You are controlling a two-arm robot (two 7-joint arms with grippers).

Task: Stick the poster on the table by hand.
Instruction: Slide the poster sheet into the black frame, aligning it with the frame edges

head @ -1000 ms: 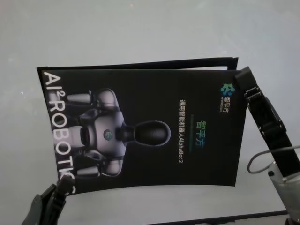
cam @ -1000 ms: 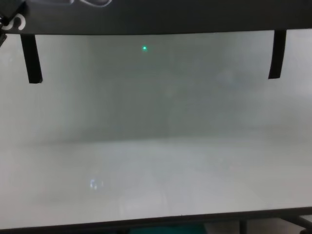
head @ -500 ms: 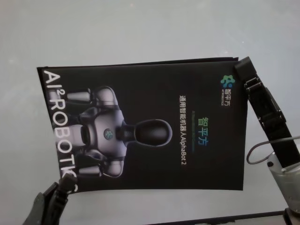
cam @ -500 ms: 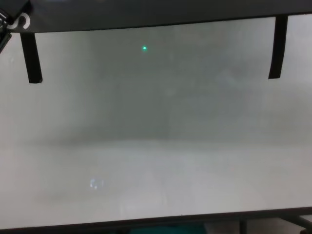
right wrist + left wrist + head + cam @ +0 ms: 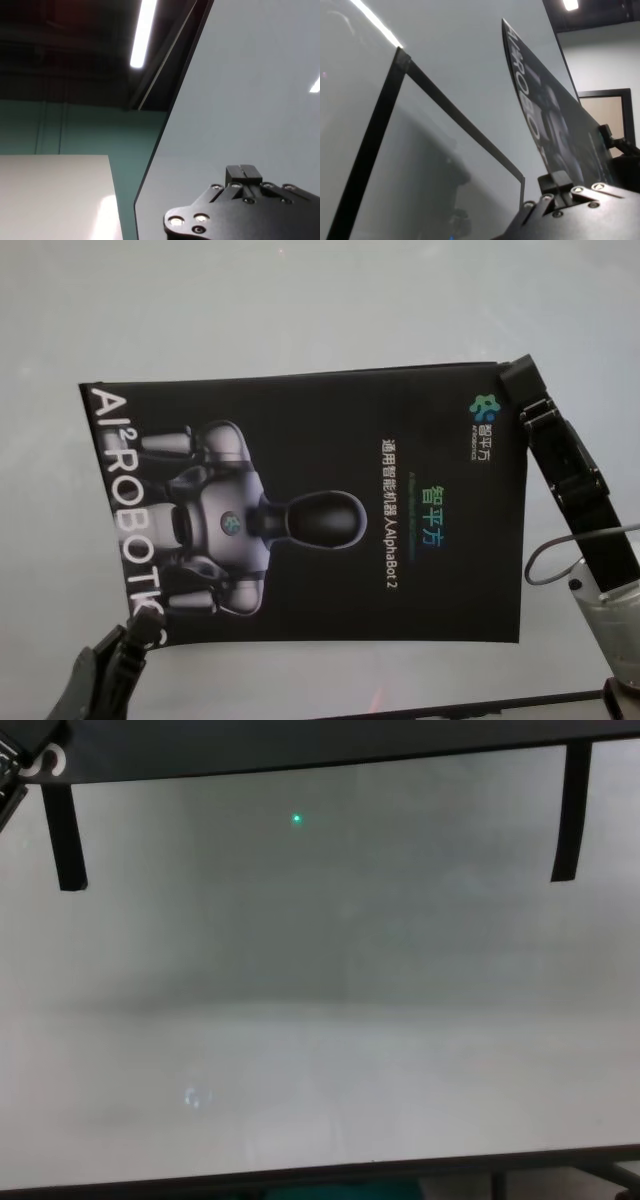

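Head view: the poster (image 5: 310,510) is spread over the white counter (image 5: 300,300). The right pincer (image 5: 520,380) sits at the poster's far right corner, its black fingertip touching the sheet edge. The left pincer (image 5: 125,640) sits at the near left corner, beside the large white lettering. Whether either pincer is apart or clamped on the sheet cannot be determined.

Left wrist view: the poster (image 5: 545,115) rises away from the left pincer (image 5: 555,187), its lettered edge lifted clear of the counter (image 5: 445,55). The pincer linkage meets the sheet's lower edge; finger state cannot be determined.

Right wrist view: the right pincer (image 5: 244,175) lies against a pale grey surface; finger state cannot be determined.

Chest view: the poster's near edge (image 5: 300,745) spans the top, above the counter (image 5: 320,1020). Two black tape strips (image 5: 64,835) (image 5: 568,815) on the counter run under that edge, one nearer each pincer's side.
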